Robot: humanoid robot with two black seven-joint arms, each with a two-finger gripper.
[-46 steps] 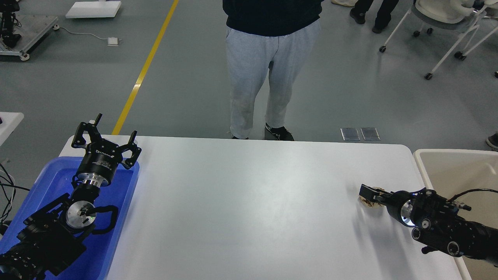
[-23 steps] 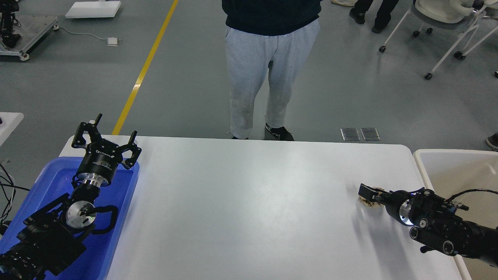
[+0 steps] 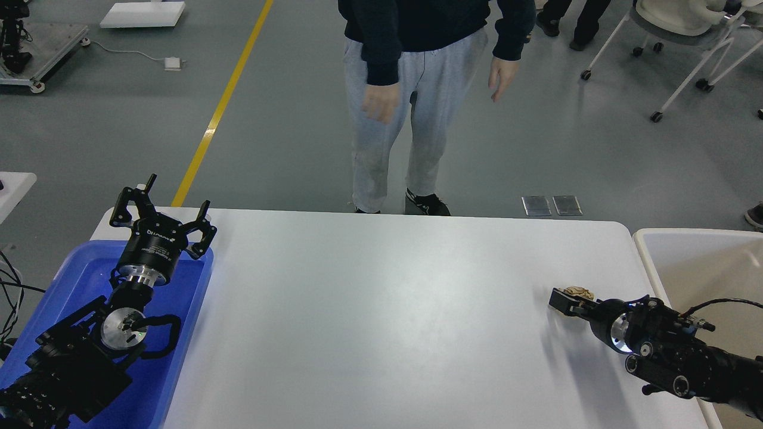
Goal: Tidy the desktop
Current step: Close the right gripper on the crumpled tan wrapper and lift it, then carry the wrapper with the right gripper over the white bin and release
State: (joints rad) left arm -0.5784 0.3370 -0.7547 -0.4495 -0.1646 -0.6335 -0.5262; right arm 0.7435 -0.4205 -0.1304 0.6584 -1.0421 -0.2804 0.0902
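The white desktop point(image 3: 381, 310) fills the middle of the head view. My right gripper point(image 3: 565, 301) reaches in from the lower right near the desktop's right edge. It is shut on a small tan crumpled object point(image 3: 579, 291), which shows just above the dark fingers. My left gripper point(image 3: 162, 215) is open and empty. It is held roughly level over the far end of the blue plastic tray point(image 3: 191, 310) at the desktop's left side.
A cream-white bin point(image 3: 673, 244) stands just right of the desktop, beside my right arm. A person in grey trousers point(image 3: 393, 119) stands at the far edge, hands hanging down. Wheeled chairs point(image 3: 679, 36) stand at the far right.
My right wrist has turned and moved down a little, so the tan object now shows above the fingers instead of below. The person's hands have come into view. The left arm has not moved.
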